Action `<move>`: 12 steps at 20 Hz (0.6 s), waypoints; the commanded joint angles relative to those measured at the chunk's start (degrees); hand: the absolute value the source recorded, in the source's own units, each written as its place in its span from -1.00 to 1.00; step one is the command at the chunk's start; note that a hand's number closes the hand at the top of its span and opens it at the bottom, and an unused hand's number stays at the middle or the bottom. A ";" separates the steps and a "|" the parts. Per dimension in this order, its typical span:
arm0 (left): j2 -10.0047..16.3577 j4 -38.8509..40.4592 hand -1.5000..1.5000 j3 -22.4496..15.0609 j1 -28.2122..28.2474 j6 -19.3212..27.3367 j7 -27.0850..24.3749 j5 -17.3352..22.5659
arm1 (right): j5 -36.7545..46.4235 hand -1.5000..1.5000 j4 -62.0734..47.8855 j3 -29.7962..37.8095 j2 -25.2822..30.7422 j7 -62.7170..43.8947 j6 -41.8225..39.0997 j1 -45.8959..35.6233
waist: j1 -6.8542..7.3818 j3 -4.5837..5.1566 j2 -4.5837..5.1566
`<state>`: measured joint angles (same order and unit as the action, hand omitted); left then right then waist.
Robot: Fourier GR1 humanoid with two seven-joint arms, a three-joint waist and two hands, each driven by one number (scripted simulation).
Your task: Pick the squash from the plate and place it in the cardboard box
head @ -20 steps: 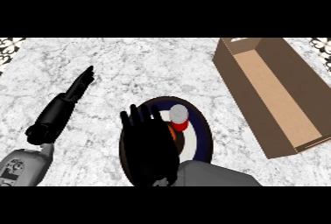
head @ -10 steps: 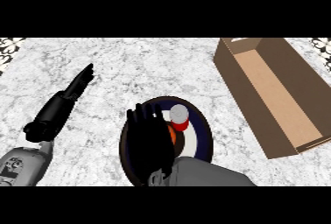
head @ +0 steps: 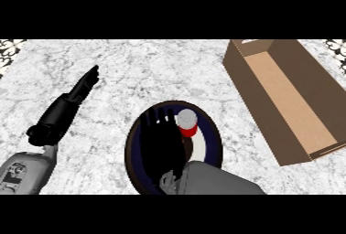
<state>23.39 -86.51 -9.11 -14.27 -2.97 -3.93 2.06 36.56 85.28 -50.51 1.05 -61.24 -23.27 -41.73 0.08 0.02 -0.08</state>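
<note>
Hovering over the plate (head: pixel 213 148): right robot hand (head: pixel 162 145), fingers straight and open, just beside the squash (head: pixel 187 122) lying there. Risk: closing fingers could nudge the squash aside, spoiling the grasp.

We seem to be in a kitchen. The tabletop (head: pixel 135 68) is white-and-grey marbled stone, like a counter, and a dark round plate (head: pixel 208 142) sits on it. Black-and-white patterned tile (head: pixel 9 45) shows at its far corners. An open cardboard box (head: pixel 290 100) lies beside the plate.
</note>
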 commanded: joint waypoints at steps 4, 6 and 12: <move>-3.18 0.14 0.00 -0.57 1.54 0.81 -1.59 -3.68 | -0.52 -1.00 -3.66 1.21 -1.01 -3.59 -1.32 -0.54 | 0.28 0.00 0.07; -1.14 -1.53 0.00 1.65 0.66 -1.95 0.52 -1.07 | 2.33 -1.00 -3.24 -1.37 -1.01 -3.95 0.71 4.49 | 0.14 -0.02 -0.01; -1.30 0.06 0.00 3.34 1.47 -3.24 -1.48 -1.18 | 5.14 -1.00 -6.88 -0.73 -1.00 -3.58 1.26 3.77 | 0.18 0.00 0.07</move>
<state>21.93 -87.58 -7.30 -12.58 -4.97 -4.33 0.60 40.37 80.61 -50.98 0.99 -59.25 -21.64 -38.73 0.30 0.03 -0.18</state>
